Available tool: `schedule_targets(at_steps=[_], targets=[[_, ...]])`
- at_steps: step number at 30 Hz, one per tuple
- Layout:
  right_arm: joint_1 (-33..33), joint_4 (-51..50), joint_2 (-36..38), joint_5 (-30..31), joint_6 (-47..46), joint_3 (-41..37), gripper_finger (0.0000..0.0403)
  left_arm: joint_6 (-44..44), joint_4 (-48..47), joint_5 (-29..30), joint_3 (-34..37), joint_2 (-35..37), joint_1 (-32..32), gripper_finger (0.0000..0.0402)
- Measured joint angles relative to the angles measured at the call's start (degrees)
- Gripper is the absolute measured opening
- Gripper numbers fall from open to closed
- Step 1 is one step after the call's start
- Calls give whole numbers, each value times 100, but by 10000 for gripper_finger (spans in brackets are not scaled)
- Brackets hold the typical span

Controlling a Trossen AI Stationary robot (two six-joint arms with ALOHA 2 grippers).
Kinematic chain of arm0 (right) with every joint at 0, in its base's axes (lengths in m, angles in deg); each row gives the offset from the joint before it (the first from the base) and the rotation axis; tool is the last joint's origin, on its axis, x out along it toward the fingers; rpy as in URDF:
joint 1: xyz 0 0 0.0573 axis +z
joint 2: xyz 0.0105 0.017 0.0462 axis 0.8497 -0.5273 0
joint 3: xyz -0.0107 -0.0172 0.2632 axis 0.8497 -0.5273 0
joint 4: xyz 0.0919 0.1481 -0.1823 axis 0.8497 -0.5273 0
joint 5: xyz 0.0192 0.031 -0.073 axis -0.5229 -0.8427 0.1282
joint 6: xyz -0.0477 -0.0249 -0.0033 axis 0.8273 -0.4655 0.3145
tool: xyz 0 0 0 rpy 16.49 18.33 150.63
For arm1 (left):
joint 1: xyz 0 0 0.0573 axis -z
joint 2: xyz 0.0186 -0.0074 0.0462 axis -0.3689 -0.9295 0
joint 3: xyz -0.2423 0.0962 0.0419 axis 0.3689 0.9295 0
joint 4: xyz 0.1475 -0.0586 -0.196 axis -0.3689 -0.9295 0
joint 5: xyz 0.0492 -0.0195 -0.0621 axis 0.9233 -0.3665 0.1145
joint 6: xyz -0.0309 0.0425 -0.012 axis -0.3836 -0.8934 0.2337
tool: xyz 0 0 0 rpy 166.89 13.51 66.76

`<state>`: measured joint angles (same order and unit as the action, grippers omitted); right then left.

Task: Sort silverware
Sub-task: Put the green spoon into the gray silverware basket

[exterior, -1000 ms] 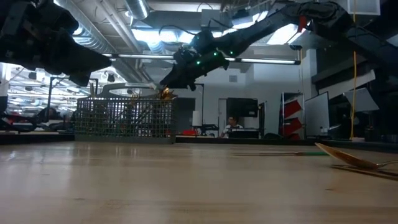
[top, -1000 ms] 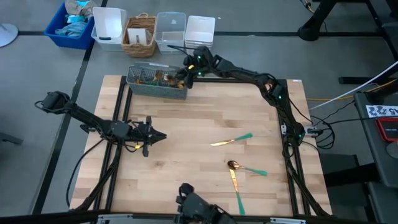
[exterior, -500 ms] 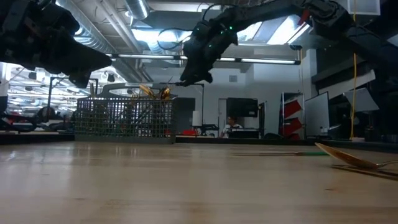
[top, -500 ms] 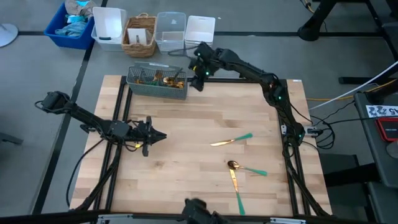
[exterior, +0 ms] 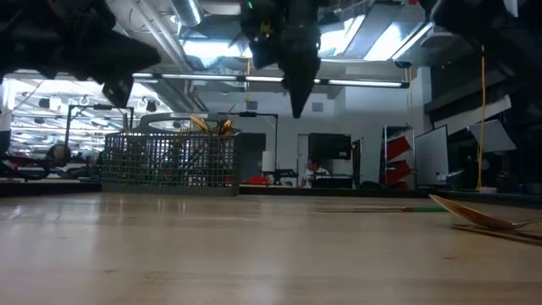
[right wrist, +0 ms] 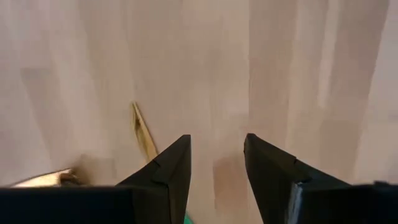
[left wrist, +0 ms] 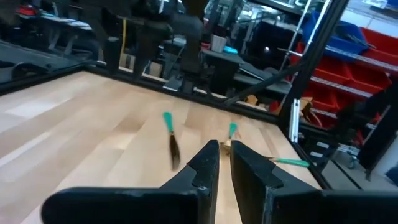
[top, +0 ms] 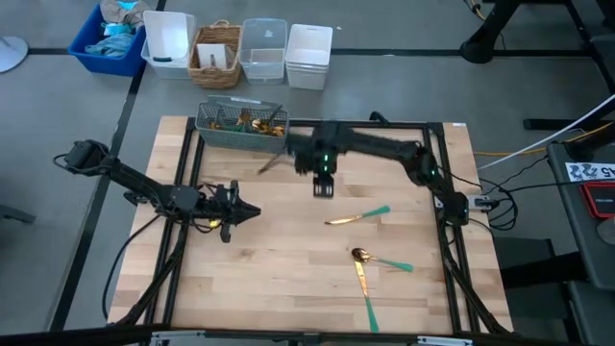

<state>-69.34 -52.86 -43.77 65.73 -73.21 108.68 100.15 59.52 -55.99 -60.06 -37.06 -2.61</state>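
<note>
Silverware [top: 357,216] lies loose right of table centre, more sorted in the basket [top: 242,128] at the far edge. We judge each piece light, stiff and slippery, best pinched across its teal handle. Right gripper [top: 322,187] hangs over the pieces, fingers apart and empty. Left gripper [top: 247,210] waits nearly together, empty. Ample open board surrounds them.
</note>
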Motion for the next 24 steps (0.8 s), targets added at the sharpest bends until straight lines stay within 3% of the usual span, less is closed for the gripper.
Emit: schedule_targets(at_steps=[3, 9, 14, 19, 24], targets=[[423, 30, 96, 317, 1, -12, 150, -199, -132, -71, -330, -401, -2, 33], [1067, 15, 662, 324, -35, 1, 150, -344, -124, -86, -937, -1413, -190, 33], [1458, 36, 1217, 634, -917, -51, 150, -344, -130, -143, -1453, -2209, -339, 33], [1906, 12, 1673, 1518, -1860, -660, 150, -227, -111, -387, -2101, -3029, -456, 33], [2386, 8, 2082, 1777, -2634, -1542, 150, 830, -114, -694, -2789, -3947, -577, 33]])
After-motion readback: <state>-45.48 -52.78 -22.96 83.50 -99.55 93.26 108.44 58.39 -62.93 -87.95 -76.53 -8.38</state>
